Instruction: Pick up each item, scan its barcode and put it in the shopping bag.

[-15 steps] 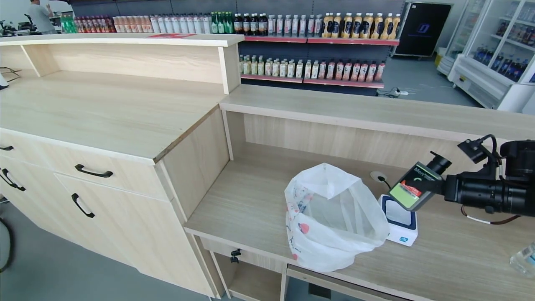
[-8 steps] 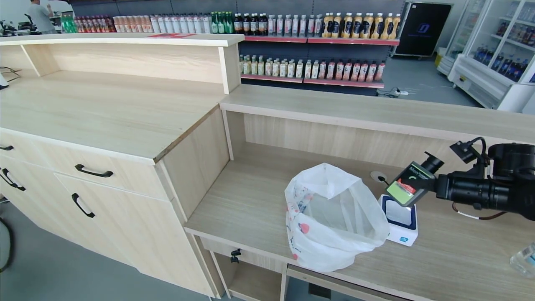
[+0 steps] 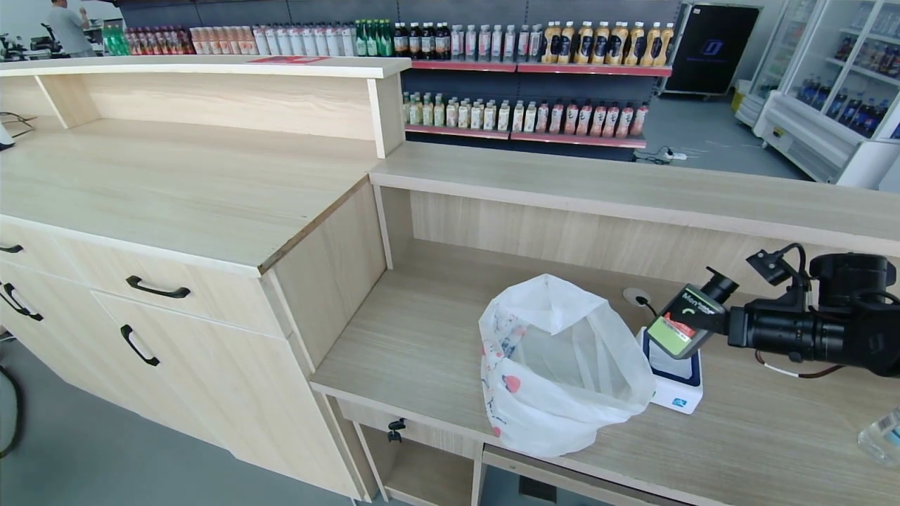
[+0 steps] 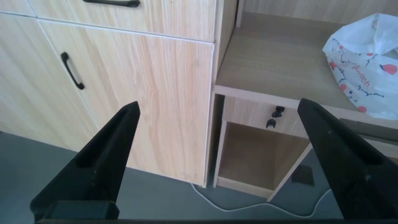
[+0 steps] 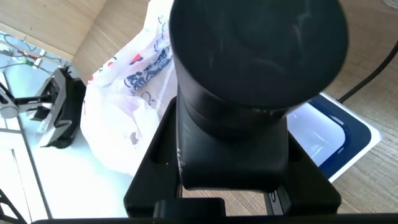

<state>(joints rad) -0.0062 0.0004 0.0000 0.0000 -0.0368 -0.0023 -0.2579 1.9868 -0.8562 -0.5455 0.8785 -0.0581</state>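
Observation:
My right gripper (image 3: 711, 322) is shut on a dark bottle (image 3: 683, 322) with a black cap and a green and red label, held tilted just above the white scanner (image 3: 676, 393) with its dark blue window. From the right wrist, the bottle (image 5: 249, 93) shows from its cap end, over the scanner (image 5: 333, 134) and beside the shopping bag (image 5: 130, 106). The white printed shopping bag (image 3: 562, 365) stands open on the lower counter, touching the scanner's left side. My left gripper (image 4: 219, 109) is open and holds nothing, high in front of the cabinet, left of the bag (image 4: 367, 53).
A clear plastic bottle (image 3: 882, 436) lies at the counter's right edge. A cable grommet (image 3: 636, 296) sits behind the scanner. The raised ledge (image 3: 633, 186) runs behind the lower counter, and a taller drawer cabinet (image 3: 155, 288) stands to the left.
My right gripper has come down and a little to the left with the bottle, closer over the scanner. The bag, scanner and left arm have not moved.

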